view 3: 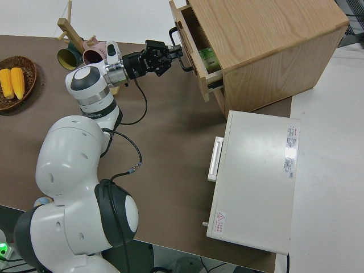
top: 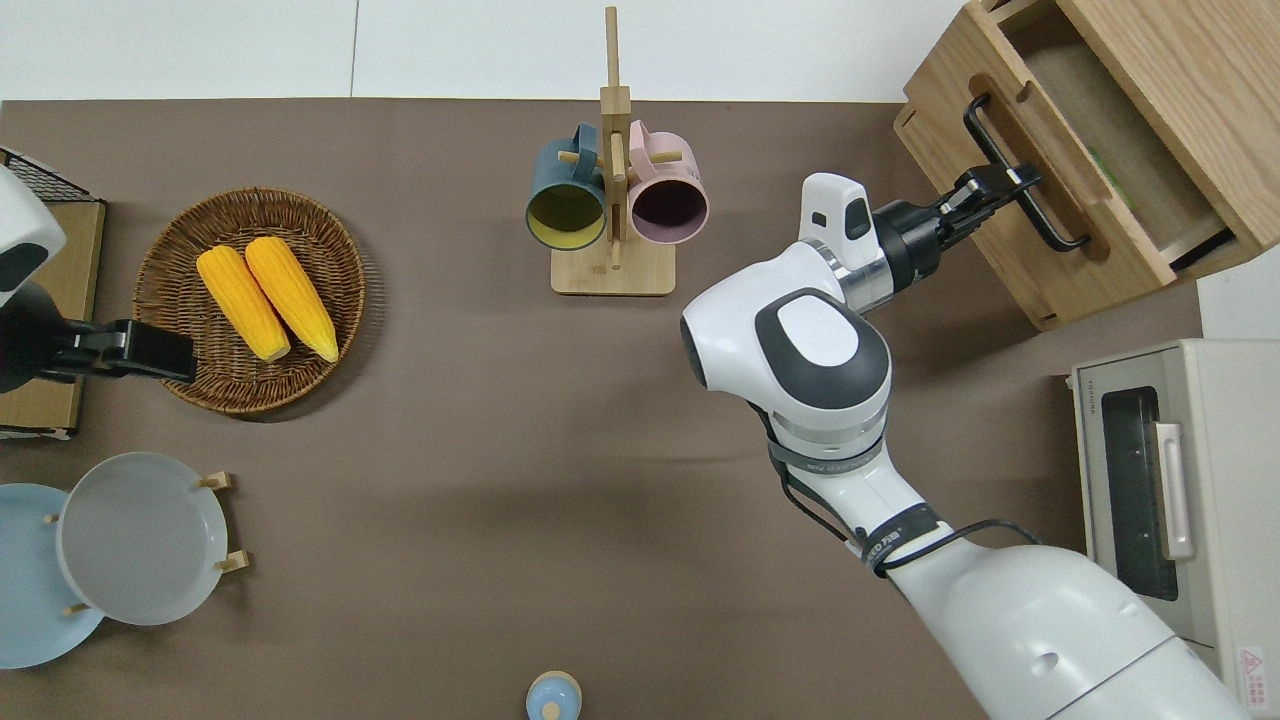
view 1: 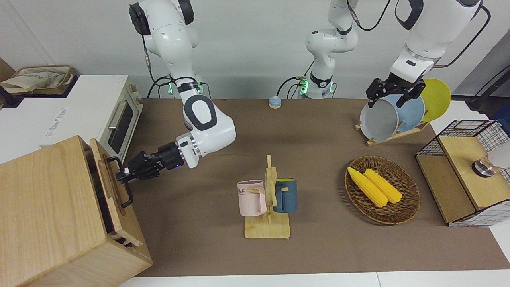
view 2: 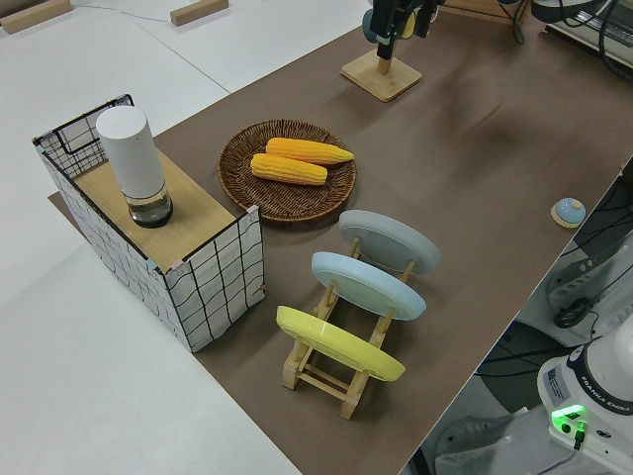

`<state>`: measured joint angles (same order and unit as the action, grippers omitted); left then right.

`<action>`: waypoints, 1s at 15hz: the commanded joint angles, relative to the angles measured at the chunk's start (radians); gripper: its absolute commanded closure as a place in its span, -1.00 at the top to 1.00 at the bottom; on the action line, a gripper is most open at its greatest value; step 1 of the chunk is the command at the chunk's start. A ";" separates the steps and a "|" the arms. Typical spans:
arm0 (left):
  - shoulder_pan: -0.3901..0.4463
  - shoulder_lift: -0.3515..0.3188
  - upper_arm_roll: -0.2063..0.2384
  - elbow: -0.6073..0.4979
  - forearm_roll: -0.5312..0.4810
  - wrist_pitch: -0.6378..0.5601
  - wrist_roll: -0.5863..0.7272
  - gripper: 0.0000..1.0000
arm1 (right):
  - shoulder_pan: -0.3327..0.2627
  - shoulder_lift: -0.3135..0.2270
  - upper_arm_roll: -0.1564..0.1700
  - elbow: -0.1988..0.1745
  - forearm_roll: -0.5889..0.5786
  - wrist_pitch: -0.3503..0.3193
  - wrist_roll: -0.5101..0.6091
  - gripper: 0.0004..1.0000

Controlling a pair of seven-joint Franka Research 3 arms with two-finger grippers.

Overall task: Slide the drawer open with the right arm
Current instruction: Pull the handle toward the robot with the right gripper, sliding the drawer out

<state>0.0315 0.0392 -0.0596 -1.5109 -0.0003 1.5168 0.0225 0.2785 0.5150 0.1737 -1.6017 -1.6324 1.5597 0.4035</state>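
Note:
The drawer is a shallow light-wood one in the pale-wood box at the right arm's end of the table. It stands partly pulled out, and its inside shows in the overhead view. My right gripper is shut on the black bar handle, near the bar's middle. The front view shows the same grip, right gripper on handle, with a dark gap between the drawer front and the box. The right side view has the right gripper at the drawer. The left arm is parked with its left gripper open.
A white toaster oven stands beside the box, nearer to the robots. Mid-table is a wooden mug rack with two mugs. Toward the left arm's end are a wicker basket with corn, a plate rack and a wire-mesh cabinet.

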 commanded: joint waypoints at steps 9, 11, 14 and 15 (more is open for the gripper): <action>0.004 0.011 -0.006 0.026 0.017 -0.020 0.010 0.99 | 0.241 0.003 0.006 0.045 0.132 -0.154 -0.017 -1.00; 0.004 0.011 -0.006 0.026 0.017 -0.020 0.010 0.99 | 0.264 0.005 0.006 0.045 0.144 -0.179 -0.017 -1.00; 0.004 0.011 -0.006 0.024 0.017 -0.020 0.010 0.99 | 0.283 0.005 0.006 0.045 0.148 -0.187 -0.017 -1.00; 0.004 0.011 -0.006 0.026 0.017 -0.020 0.010 0.99 | 0.283 0.007 0.006 0.045 0.148 -0.187 -0.017 -1.00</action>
<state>0.0315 0.0392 -0.0596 -1.5109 -0.0003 1.5168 0.0225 0.5496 0.5106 0.1779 -1.5885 -1.4772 1.3706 0.4133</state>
